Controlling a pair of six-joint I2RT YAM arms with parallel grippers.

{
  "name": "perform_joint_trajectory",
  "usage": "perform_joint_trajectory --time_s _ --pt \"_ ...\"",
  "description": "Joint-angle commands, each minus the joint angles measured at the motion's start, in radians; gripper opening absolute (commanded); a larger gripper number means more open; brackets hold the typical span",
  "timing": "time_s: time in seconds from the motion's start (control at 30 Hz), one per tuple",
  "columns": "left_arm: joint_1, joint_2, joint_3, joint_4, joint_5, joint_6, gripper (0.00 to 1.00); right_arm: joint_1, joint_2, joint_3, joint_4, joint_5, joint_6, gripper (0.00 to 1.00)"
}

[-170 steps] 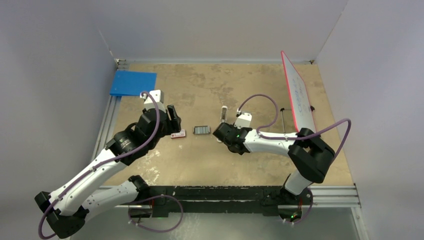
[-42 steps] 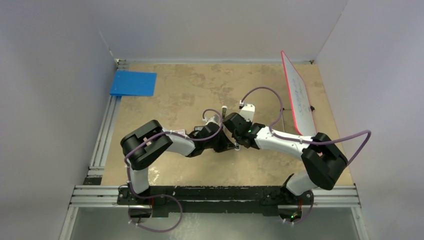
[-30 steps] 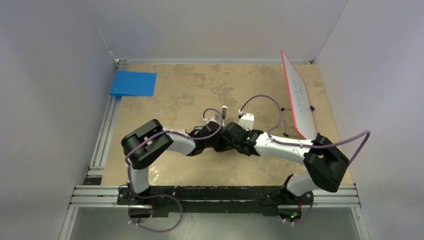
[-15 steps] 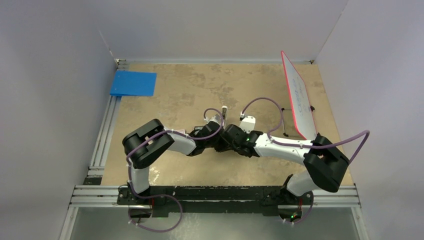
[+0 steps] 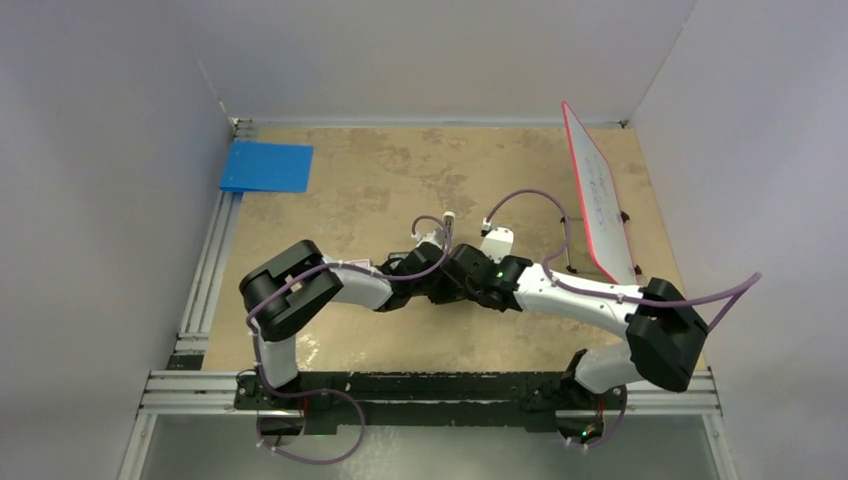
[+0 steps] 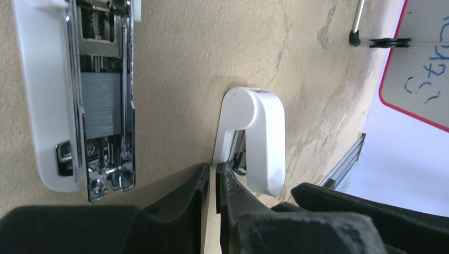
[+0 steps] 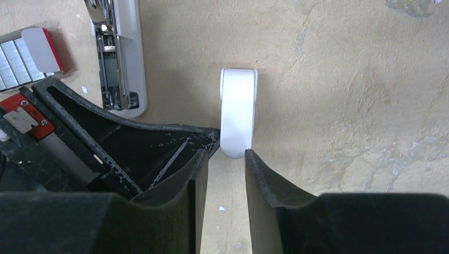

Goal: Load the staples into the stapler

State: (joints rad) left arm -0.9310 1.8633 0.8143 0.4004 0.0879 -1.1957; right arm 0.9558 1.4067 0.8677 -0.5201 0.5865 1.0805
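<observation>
The stapler (image 6: 79, 100) lies opened out flat, a long white bar with its metal channel facing up; it also shows as the stapler (image 7: 117, 58) in the right wrist view. A grey ribbed block of staples (image 6: 100, 105) sits in that channel. More grey staples (image 7: 13, 61) lie by a red-and-white flap. My left gripper (image 6: 212, 172) is barely open, holds nothing and sits next to a short white piece (image 6: 259, 137). My right gripper (image 7: 225, 156) is open, with the rounded end of the white piece (image 7: 238, 108) just between its tips. From above, both grippers are hidden under the wrists.
A blue flat pad (image 5: 266, 166) lies at the back left. A red-framed whiteboard (image 5: 598, 195) leans on a thin stand (image 5: 570, 245) at the right. White walls enclose the back and sides, and a metal rail (image 5: 205, 265) runs along the left edge.
The left wrist has joined the right one at the table's middle. The right arm's elbow has swung outward to the right.
</observation>
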Motion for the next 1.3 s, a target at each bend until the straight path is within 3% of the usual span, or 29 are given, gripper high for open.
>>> perform_joint_trajectory --time_s 0.0,0.1,0.6,0.97,1.27 --pt "-0.006 -0.039 0.026 -0.102 -0.02 0.07 0.1 -0.002 0.022 0.04 -0.024 0.03 0.002 0.31" --pt "-0.006 -0.037 0.037 -0.11 -0.016 0.073 0.1 -0.002 0.057 0.037 -0.011 0.018 0.006 0.26" --pt "-0.006 -0.075 0.02 -0.138 -0.024 0.073 0.09 -0.016 0.073 -0.068 0.037 -0.014 0.027 0.21" --pt "0.03 -0.103 -0.02 -0.117 0.006 0.058 0.09 -0.033 -0.014 0.06 -0.044 0.076 -0.019 0.27" --pt "0.038 -0.135 -0.037 -0.142 -0.027 0.061 0.09 -0.043 0.0 0.02 -0.018 0.05 -0.015 0.32"
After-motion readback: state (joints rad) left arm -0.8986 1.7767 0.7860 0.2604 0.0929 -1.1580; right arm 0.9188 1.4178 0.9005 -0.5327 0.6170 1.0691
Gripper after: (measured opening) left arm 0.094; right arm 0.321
